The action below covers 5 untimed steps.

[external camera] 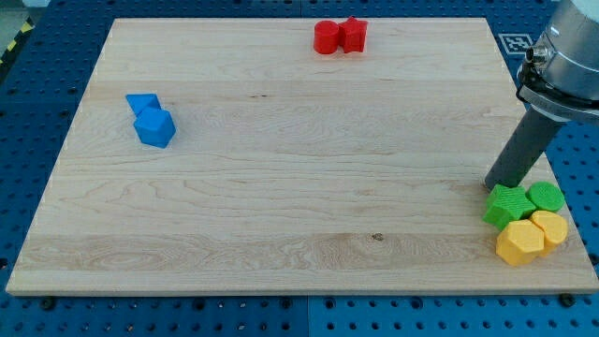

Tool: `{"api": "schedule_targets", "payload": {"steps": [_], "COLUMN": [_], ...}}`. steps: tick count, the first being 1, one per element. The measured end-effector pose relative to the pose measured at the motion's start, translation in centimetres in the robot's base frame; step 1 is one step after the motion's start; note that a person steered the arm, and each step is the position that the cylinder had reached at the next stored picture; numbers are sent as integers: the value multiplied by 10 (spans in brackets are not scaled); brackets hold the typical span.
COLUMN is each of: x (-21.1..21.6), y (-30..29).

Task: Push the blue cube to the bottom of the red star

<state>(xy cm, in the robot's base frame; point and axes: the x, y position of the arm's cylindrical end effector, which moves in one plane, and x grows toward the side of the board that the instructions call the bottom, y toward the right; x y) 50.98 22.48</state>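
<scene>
1. Board [281,187]: we log one pale wooden board filling most of the view, lying on a blue perforated table [28,56].

2. Rod: we carry no claw, so there is nothing to release or clench; our arm ends in a straight dark rod. My tip [496,184] rests at about 3 o'clock on the board, near its right edge.

3. Blue cube [155,127]: the task's block sits at about 9 to 10 o'clock on the board, well apart from my tip, which stands far off at its 3 o'clock.

4. Second blue block [142,103]: it touches the blue cube at the cube's 11 o'clock. We cannot make out its shape for certain.

5. Red star [353,34]: it lies at 12 o'clock on the board, close to the top edge, well apart from the blue cube.

6. Red cylinder [326,37]: it touches the red star at the star's 9 o'clock.

7. Green pair: a green star [506,204] sits just below my tip at its 5 o'clock, with a second green block [547,196] touching it at 3 o'clock.

8. Yellow pair: a yellow block [520,241] lies at the green star's 6 o'clock, and a second yellow block [551,226] touches it at 2 o'clock.
</scene>
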Motion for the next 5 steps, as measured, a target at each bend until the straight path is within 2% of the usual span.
{"api": "schedule_targets", "payload": {"steps": [1, 2, 4, 5], "x": [-3, -6, -6, 1], "y": [-39, -102, -105, -138]}}
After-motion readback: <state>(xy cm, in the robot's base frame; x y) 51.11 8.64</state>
